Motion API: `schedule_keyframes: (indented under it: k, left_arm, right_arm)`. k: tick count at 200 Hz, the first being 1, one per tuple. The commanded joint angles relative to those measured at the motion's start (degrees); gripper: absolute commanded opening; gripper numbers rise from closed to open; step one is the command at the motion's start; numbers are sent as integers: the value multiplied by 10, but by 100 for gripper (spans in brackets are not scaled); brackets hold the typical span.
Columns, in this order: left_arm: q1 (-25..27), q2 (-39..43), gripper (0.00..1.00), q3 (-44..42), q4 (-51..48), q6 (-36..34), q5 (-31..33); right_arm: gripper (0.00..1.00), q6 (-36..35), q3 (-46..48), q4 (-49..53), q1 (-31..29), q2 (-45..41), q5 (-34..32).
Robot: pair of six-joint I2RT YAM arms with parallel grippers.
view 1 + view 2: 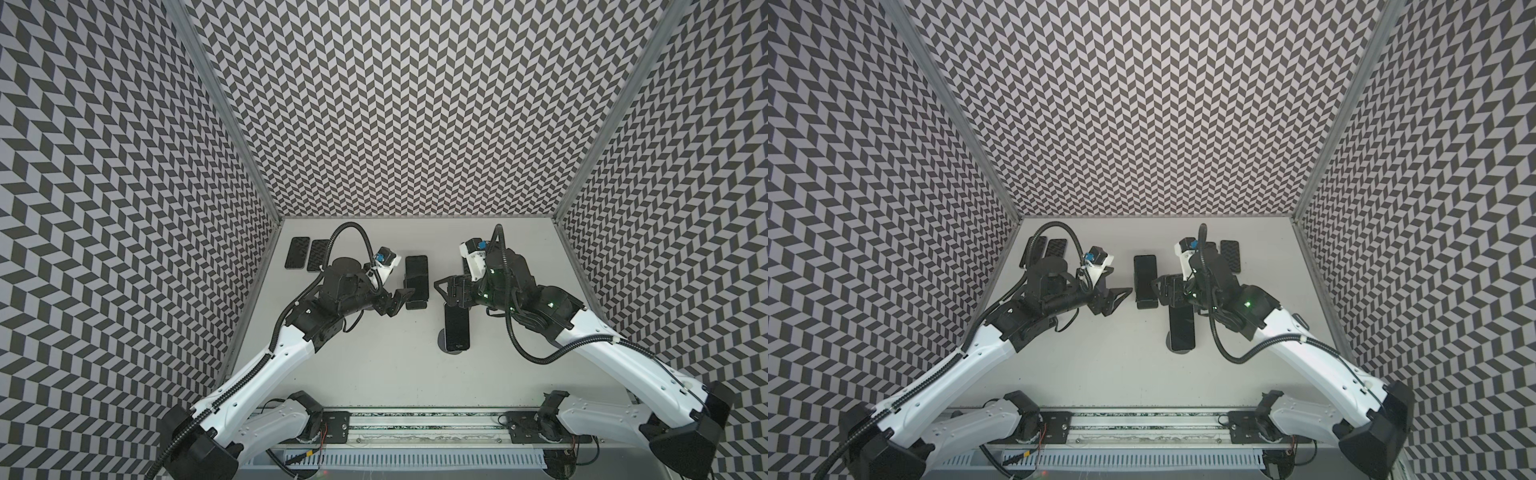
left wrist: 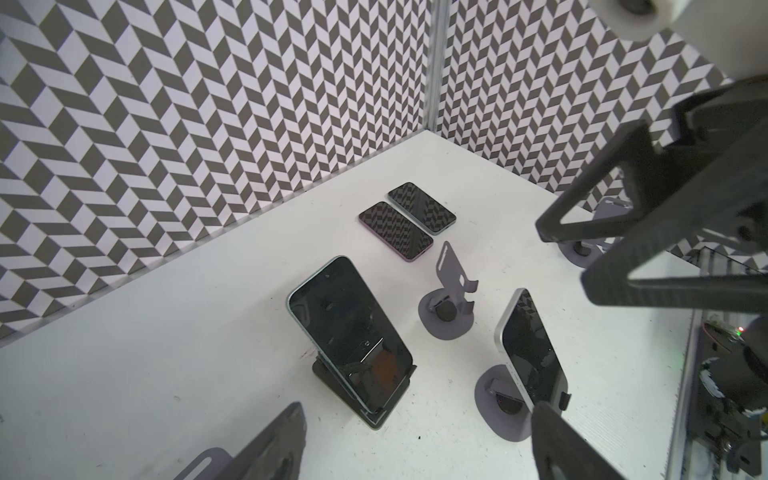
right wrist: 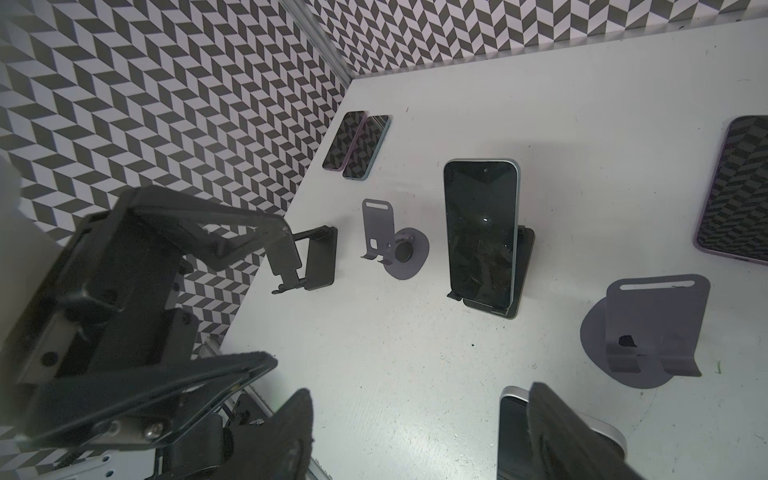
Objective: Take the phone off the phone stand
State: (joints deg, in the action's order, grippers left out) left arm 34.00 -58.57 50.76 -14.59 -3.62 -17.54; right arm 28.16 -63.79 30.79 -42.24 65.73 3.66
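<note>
Two phones stand on phone stands at the table's middle. A teal-edged phone point(image 1: 417, 276) point(image 2: 349, 336) point(image 3: 480, 232) leans on a black stand point(image 2: 376, 411). A silver phone point(image 1: 457, 328) point(image 2: 532, 353) leans on a round grey stand point(image 2: 496, 401). My left gripper point(image 1: 401, 301) point(image 2: 419, 405) is open just left of the black stand, nothing between its fingers. My right gripper point(image 1: 441, 293) point(image 3: 422, 390) is open above the silver phone's top edge point(image 3: 513, 432), which shows beside one finger point(image 3: 565, 436). Whether they touch I cannot tell.
Two phones point(image 1: 299, 253) point(image 1: 318, 255) lie flat at the back left, two more at the back right. Empty stands: three grey point(image 3: 382, 237) point(image 3: 652, 332) and a black one point(image 3: 307, 257). Patterned walls close three sides.
</note>
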Motion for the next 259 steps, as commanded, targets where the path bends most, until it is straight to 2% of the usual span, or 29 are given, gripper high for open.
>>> schedule_keyframes:
  k: [1,50,82,105,146,199,259]
  left_arm:
    - [9,28,85,-22,15,-9,-38]
    - [41,96,86,-86,34,-25,-75]
    - [52,108,85,-90,7,-63,-102]
    - [58,109,85,-84,-8,-64,-97]
    - [76,114,84,-91,14,-44,-114]
    - [124,117,83,-121,46,-34,-99]
    - [190,112,84,-140,38,-59,-65]
  right_arm:
    - [79,13,20,-35,-3,-14,-12]
    - [80,27,44,-38,-3,-20,-29]
    - [80,49,59,-33,-3,-16,-6]
    - [80,61,47,2,-6,-9,-11]
    - [80,76,2,87,-18,-11,-64]
    - [80,117,14,144,-28,-54,-101]
    - [80,194,65,156,-65,-89,-98]
